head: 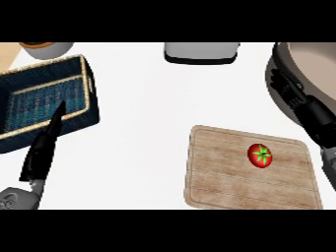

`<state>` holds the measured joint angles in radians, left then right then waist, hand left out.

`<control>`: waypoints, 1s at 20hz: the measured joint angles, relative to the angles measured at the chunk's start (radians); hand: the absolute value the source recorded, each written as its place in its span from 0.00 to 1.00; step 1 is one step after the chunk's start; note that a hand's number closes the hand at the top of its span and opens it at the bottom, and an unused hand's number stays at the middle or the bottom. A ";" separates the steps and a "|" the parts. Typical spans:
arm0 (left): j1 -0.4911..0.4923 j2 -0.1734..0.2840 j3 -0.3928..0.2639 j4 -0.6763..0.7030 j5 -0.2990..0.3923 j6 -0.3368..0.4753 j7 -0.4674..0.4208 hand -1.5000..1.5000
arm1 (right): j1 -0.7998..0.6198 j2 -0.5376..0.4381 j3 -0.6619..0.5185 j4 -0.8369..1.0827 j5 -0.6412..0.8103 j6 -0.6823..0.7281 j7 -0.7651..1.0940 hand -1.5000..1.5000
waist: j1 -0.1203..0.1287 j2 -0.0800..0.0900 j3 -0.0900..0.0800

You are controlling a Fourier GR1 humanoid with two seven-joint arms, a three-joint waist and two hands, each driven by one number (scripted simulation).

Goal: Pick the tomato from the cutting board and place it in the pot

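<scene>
A red tomato (260, 155) with a green stem star lies on the right part of the wooden cutting board (221, 182). The large grey pot (323, 69) with a pale inside stands at the upper right, partly cut off by the view's edge. My right hand (292, 91) is up beside the pot's left wall, well above the tomato, fingers relaxed and holding nothing. My left hand (45, 145) rests at the left with straight fingers pointing up over the basket's near rim, open.
A dark blue woven basket (10, 86) with a tan rim sits at the upper left. A grey-white appliance (202, 52) is at the top centre and a small orange-topped container (45, 47) at the top left. White counter lies between basket and board.
</scene>
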<state>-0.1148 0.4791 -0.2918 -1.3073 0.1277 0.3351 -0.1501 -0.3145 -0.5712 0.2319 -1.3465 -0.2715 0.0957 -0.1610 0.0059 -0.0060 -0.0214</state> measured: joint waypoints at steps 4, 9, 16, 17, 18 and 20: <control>0.002 -0.012 0.008 -0.022 0.029 -0.049 0.008 0.50 | 0.048 0.040 0.005 -0.028 0.031 -0.090 0.079 1.00 | -0.012 -0.004 0.020; 0.035 -0.011 0.007 -0.077 0.082 -0.105 0.055 0.50 | 0.105 0.008 -0.032 -0.007 0.183 -0.331 0.125 0.00 | -0.063 -0.014 0.028; 0.064 -0.012 0.009 -0.139 0.140 -0.166 0.104 0.50 | 0.196 0.193 -0.063 -0.175 0.318 -0.723 -0.062 0.00 | -0.082 -0.023 0.039; 0.059 -0.017 0.005 -0.146 0.142 -0.169 0.120 0.50 | 0.219 0.207 -0.053 -0.208 0.338 -0.755 -0.069 0.00 | -0.079 -0.022 0.039; 0.052 -0.024 0.000 -0.150 0.141 -0.170 0.132 0.50 | 0.238 0.214 -0.037 -0.238 0.364 -0.781 -0.052 0.00 | -0.074 -0.021 0.039; 0.047 -0.023 -0.001 -0.158 0.150 -0.185 0.149 0.50 | 0.278 0.200 -0.007 -0.300 0.404 -0.795 0.022 0.00 | -0.068 -0.019 0.037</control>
<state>-0.0674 0.4561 -0.2924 -1.4655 0.2780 0.1496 -0.0010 -0.0365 -0.3716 0.2250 -1.6465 0.1329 -0.6998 -0.1389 -0.0619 -0.0254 0.0154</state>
